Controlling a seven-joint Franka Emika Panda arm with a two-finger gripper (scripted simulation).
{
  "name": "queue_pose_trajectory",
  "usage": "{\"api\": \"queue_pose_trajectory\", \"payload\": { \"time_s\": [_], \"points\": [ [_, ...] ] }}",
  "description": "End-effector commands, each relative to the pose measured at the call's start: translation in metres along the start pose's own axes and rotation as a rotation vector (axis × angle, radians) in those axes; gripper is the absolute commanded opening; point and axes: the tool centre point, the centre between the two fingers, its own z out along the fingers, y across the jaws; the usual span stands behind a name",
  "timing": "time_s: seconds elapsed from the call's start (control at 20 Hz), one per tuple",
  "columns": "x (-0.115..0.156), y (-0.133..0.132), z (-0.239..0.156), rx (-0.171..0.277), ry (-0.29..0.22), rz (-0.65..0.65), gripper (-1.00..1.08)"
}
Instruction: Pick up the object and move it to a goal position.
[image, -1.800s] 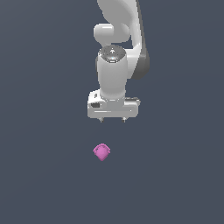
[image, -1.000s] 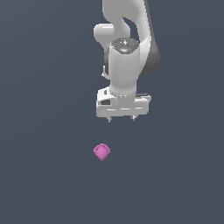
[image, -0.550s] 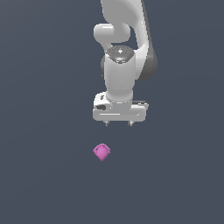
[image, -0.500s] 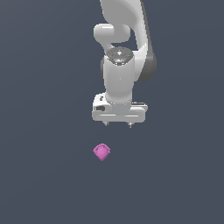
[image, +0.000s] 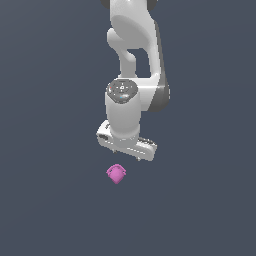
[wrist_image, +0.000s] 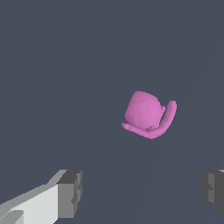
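Now, object (image: 116, 173): we see a small glossy pink-magenta piece lying on the dark grey floor (image: 45, 200), a little below the middle of the exterior view.
Object shape: in the wrist view we make out a rounded body with a curved loop (wrist_image: 162, 122) wrapping one side of the object (wrist_image: 143, 110).
Object contact: we see nothing touching it; it sits free of the fingers.
Gripper (image: 126, 150): we see the white hand hanging near the object, at about 1 o'clock from it in the exterior view, with a strip of floor showing between them.
Gripper state: we read it as released, the jaws spread wide; in the wrist view one grey finger pad (wrist_image: 70, 192) and the other pad (wrist_image: 213, 188) stand well apart, with bare floor between them.
Object versus fingers: in the wrist view we find the object beyond the pads, not between them.
Arm (image: 132, 55): we follow the white links rising toward 12 o'clock from the gripper and leaving the exterior view at its upper edge.
Floor: we see one even dark grey surface all around.
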Motion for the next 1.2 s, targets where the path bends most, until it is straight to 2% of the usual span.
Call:
{"api": "queue_pose_trajectory", "payload": {
  "time_s": [0.0, 0.55, 1.15],
  "points": [
    [0.01, 0.007, 0.013, -0.007, -0.007, 0.083, 1.0],
    [0.037, 0.029, 0.053, -0.037, -0.023, 0.326, 1.0],
    [0.041, 0.033, 0.065, -0.044, -0.026, 0.373, 1.0]
  ]
}}
